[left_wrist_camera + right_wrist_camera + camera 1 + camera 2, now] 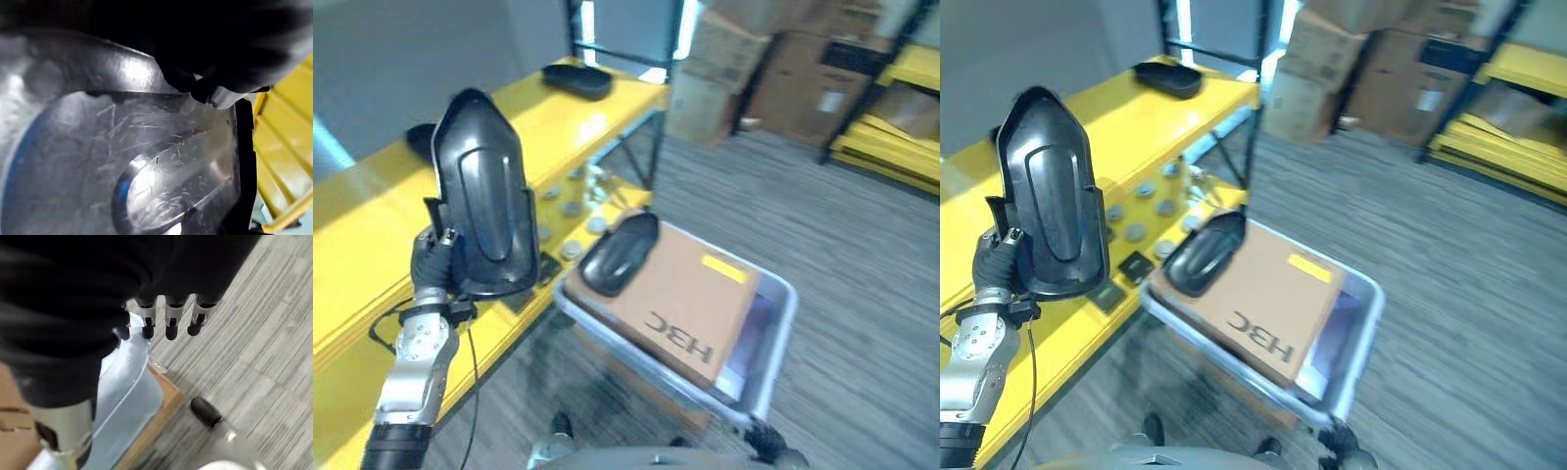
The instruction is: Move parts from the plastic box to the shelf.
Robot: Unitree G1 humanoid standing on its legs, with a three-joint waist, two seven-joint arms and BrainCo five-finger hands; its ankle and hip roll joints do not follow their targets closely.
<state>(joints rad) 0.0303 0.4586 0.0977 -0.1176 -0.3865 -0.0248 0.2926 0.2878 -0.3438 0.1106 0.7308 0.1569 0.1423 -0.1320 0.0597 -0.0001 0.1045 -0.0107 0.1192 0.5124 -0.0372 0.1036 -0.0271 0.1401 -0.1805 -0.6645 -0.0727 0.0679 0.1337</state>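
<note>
Yellow shelf (372,225) boards run along the left, where a large black part (484,201) is held upright over them by the left hand (433,262), its fingers closed on it. Another black part (619,253) lies on a cardboard box (690,294) in the plastic box (773,343). Relaxed fingers are seen on the right hand (168,323)

Yellow shelf (372,225): black part (576,78) at far end, another (419,137) nearer. Grey carpet floor (862,264).
</note>
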